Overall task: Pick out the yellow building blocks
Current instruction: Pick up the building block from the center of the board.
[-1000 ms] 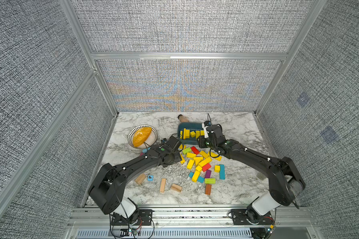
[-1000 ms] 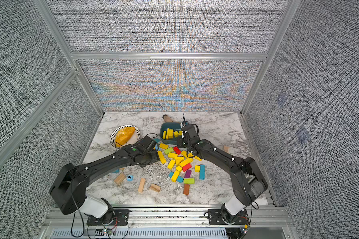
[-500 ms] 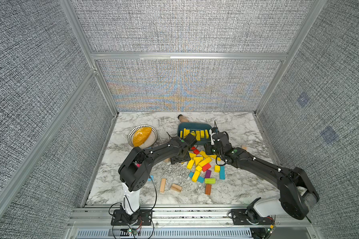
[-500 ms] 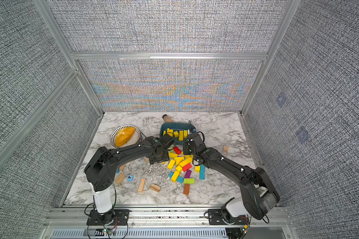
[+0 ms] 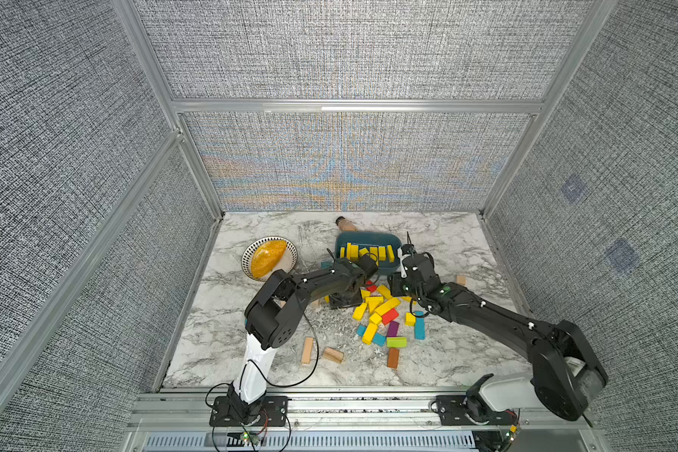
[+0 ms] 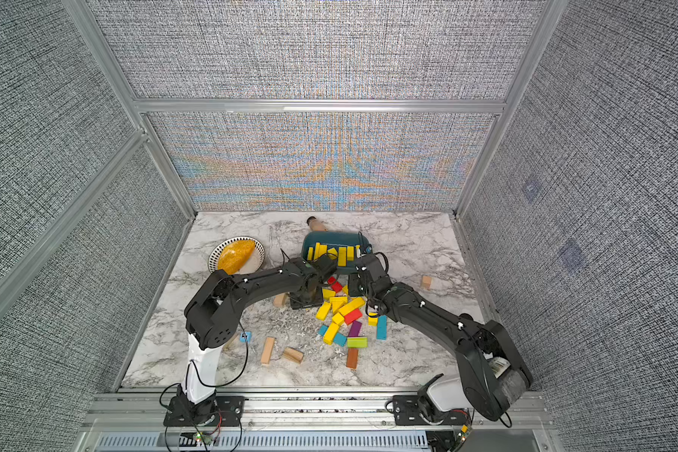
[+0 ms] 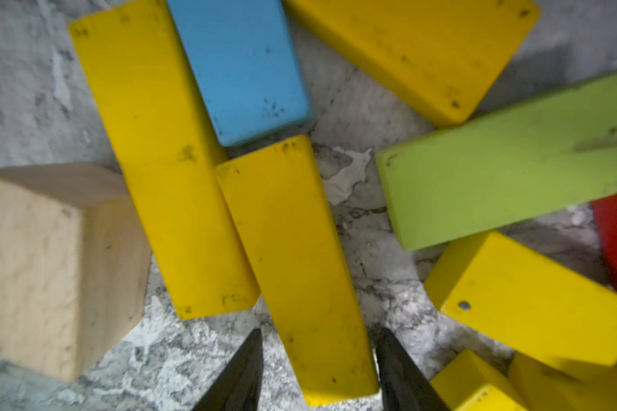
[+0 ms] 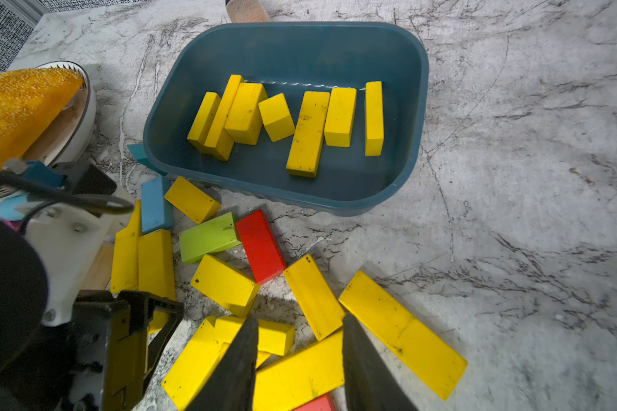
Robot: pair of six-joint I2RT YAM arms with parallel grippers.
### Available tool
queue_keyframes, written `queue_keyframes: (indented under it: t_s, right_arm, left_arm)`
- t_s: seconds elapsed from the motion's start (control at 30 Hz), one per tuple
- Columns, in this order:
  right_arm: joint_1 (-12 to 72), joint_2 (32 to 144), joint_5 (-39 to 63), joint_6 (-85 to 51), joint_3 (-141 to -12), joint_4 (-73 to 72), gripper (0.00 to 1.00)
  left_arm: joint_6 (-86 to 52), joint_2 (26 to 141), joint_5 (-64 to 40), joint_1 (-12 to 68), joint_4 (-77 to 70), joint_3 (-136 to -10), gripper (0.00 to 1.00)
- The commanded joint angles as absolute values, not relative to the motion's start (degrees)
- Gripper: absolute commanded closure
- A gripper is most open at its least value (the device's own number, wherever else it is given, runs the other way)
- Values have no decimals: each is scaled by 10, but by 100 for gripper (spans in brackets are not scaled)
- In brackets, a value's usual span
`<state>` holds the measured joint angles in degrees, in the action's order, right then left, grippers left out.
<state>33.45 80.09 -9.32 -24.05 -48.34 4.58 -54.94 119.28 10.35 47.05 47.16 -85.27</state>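
Yellow building blocks [image 8: 307, 133] lay partly in teal bin [image 8: 293, 46], left gripper [image 7: 319, 331] stood parted astride one yellow bar [image 7: 293, 249], right gripper [image 8: 300, 316] hung parted above loose blocks.

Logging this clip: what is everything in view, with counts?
table: one, white marble, cell floor
bin: one, teal, far middle
yellow blocks: seven in bin; roughly a dozen loose in front of it
other painted blocks: about ten; red, blue, green, purple, brown; mixed among the loose yellow ones
wood blocks: four seen, tan, scattered on table
bowl: one, white, left of bin, holding an orange lump
bottle: one, brown, lying behind bin
left hand: one, black, open astride a yellow bar
right hand: one, black, open above loose yellow blocks
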Motion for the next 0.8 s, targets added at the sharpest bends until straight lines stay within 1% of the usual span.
queue_keyframes:
  t_s: [0.0,0.3,0.47,0.53,0.63,0.77]
  right_arm:
    - [335,796,-95,-244,-484,47,59]
    - [335,791,-97,-245,-487,55,59]
    - [335,791,-93,-246,-490,55,59]
    - [334,793,-87,-248,-491,53,59]
    - [334,799,-58,-252,-493,45,59]
    - [334,812,30,-265,-500,18,59]
  left_arm:
    - [-541,1201,104,469,465,-849,51]
    - [-542,1185,105,469,444,-819,72]
    - [-556,1143,121,470,441,-782,80]
    - [-561,1105,129,470,436,-760,82]
    - [-562,1053,135,472,421,-722,86]
    - [-524,976,111,475,337,-651,97]
